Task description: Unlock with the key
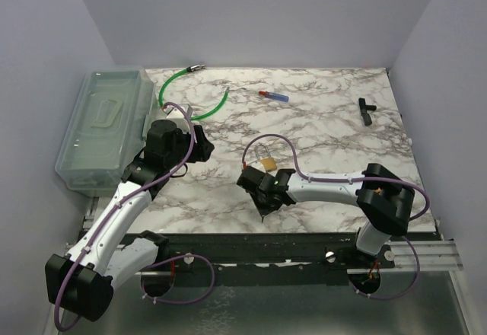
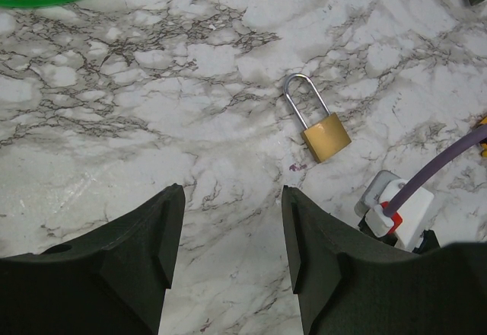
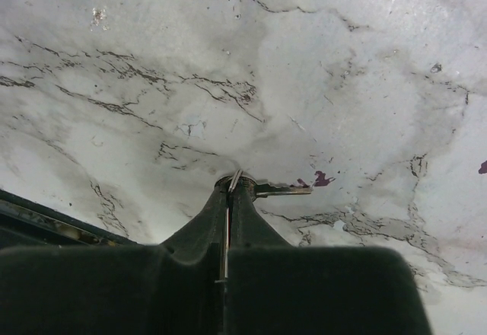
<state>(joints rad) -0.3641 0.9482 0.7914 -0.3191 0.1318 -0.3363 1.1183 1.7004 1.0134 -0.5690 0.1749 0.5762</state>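
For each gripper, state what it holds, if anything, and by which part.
The right gripper is shut on the key, pinching its head end, and the blade sticks out sideways. The left gripper is open and holds nothing.

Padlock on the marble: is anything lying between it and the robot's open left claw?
Nothing visible. In the left wrist view only bare marble table lies between the open left gripper and the padlock. The right gripper, shut on the key, sits beside the padlock, off that line.
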